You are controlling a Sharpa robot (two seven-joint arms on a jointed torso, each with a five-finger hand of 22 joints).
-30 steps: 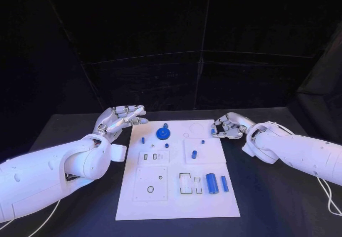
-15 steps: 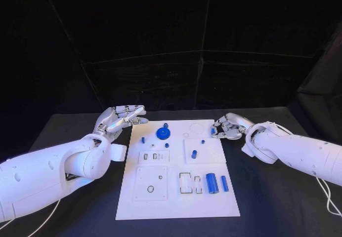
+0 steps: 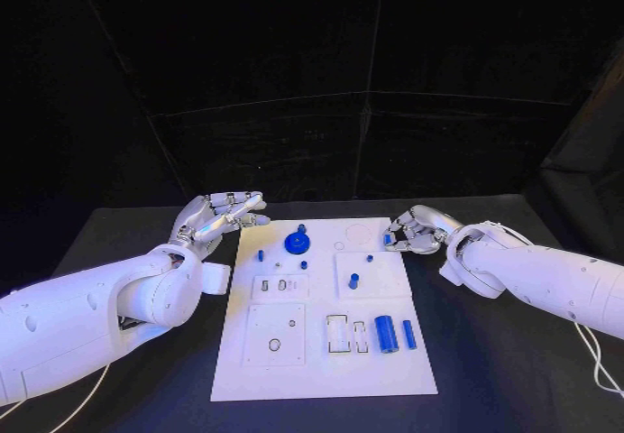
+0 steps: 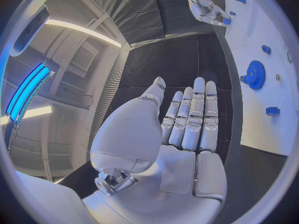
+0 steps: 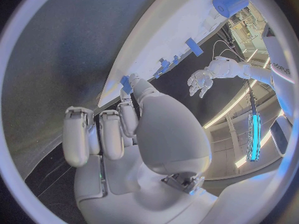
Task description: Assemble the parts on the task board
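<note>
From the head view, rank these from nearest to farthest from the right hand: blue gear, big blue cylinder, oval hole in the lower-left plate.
1. Blue gear, far end of the board, across from the right hand.
2. Big blue cylinder, near-right area.
3. Oval hole, near-left plate.

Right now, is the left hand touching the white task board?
Apart. In the left wrist view the left hand has its fingers straight and open, with a strip of black table between them and the white task board.
</note>
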